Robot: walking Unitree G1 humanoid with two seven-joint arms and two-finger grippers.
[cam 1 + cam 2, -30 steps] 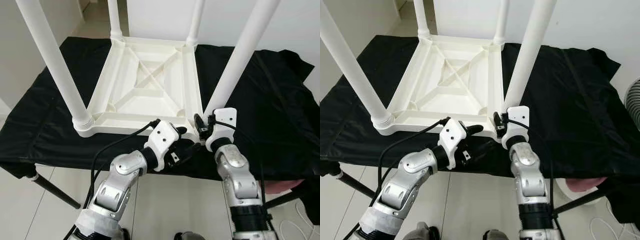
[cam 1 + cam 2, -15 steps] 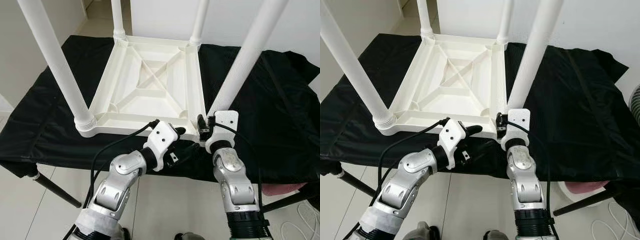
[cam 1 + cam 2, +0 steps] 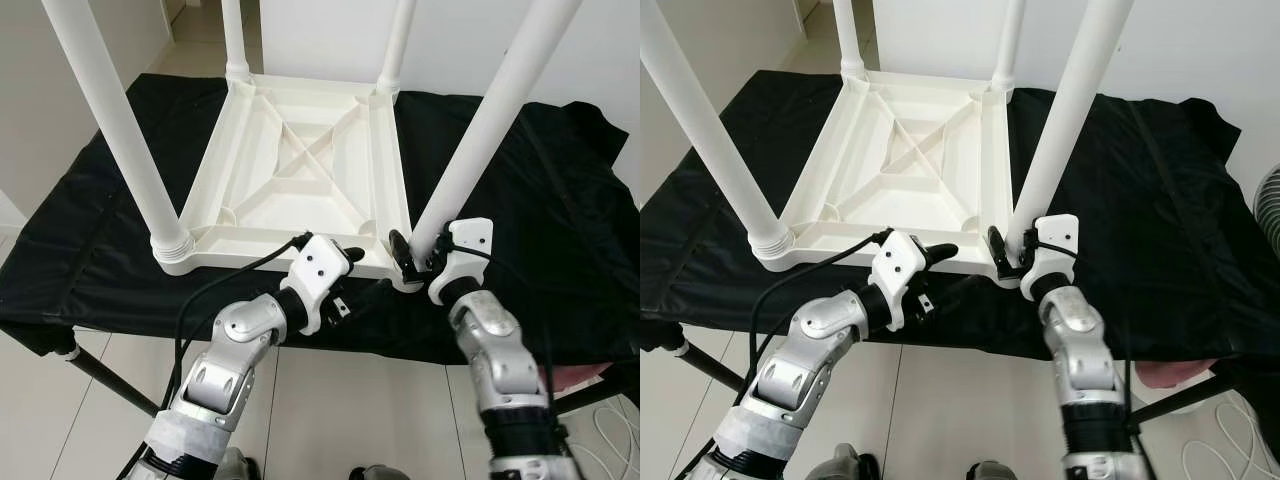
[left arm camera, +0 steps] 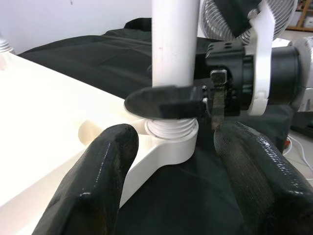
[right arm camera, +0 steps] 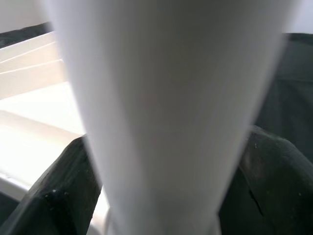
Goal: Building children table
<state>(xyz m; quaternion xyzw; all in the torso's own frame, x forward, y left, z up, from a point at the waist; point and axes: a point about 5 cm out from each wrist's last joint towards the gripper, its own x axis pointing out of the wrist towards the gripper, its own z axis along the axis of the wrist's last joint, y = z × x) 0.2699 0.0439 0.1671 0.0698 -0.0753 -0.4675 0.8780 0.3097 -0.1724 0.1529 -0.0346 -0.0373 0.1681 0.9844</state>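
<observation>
Table leg [image 3: 470,160] clasped at base by right pincer [image 3: 418,258].

We see both silver arms reaching forward, the right gripper [image 3: 413,255] with fingers clasped either side of a post, the left gripper [image 3: 350,270] spread open beside it.

Four upright white legs [image 3: 490,120] wall in the overturned white tabletop [image 3: 300,180], leaving open lanes between them; the right gripper [image 3: 412,258] crowds the near-right leg's base; bare black cloth [image 3: 560,230] to the right offers free passage.
</observation>
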